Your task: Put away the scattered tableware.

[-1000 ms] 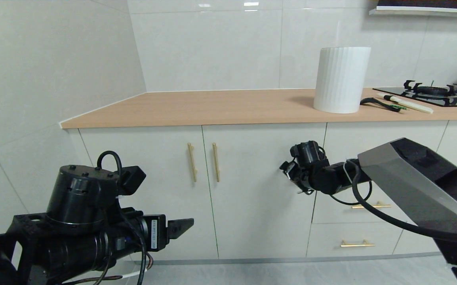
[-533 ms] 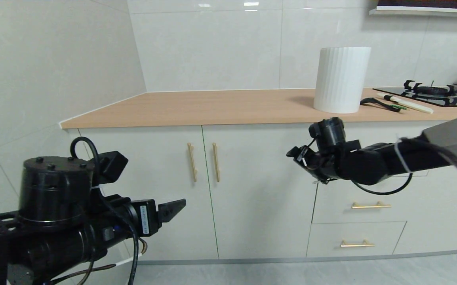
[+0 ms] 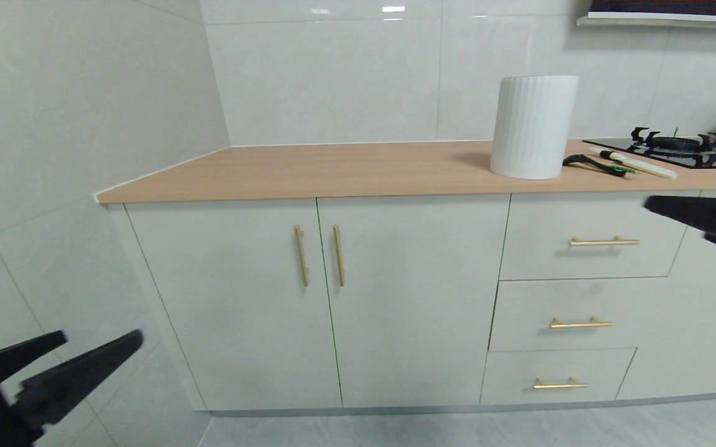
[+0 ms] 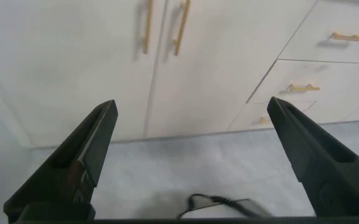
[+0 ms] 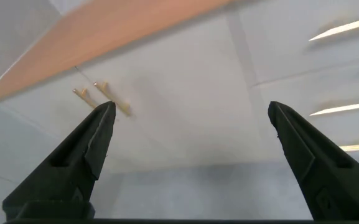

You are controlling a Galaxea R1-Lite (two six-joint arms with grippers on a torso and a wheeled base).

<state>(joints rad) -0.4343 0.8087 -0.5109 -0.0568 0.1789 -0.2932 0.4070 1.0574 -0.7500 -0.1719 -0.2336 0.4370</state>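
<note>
The left end effector (image 3: 100, 338) (image 4: 191, 115) was open, its fingers (image 4: 86, 155) spread wide with nothing between them. It was positioned low on the robot's left, well below the worktop (image 3: 333, 167), facing the cabinet doors (image 3: 240, 298) and the grey floor (image 4: 167, 174).

The right end effector (image 3: 699, 218) (image 5: 191, 111) was likewise open and empty. It was positioned on the robot's right, just below the worktop edge and in front of the drawers (image 3: 587, 310).

The tableware lay on the worktop, well apart from both end effectors. A black-handled utensil (image 3: 592, 164) and a cream utensil (image 3: 637, 164) lay side by side between the white ribbed container (image 3: 535, 127) and the hob (image 3: 680, 146). The black handle lay just beside the container base. The container stood upright.
</note>
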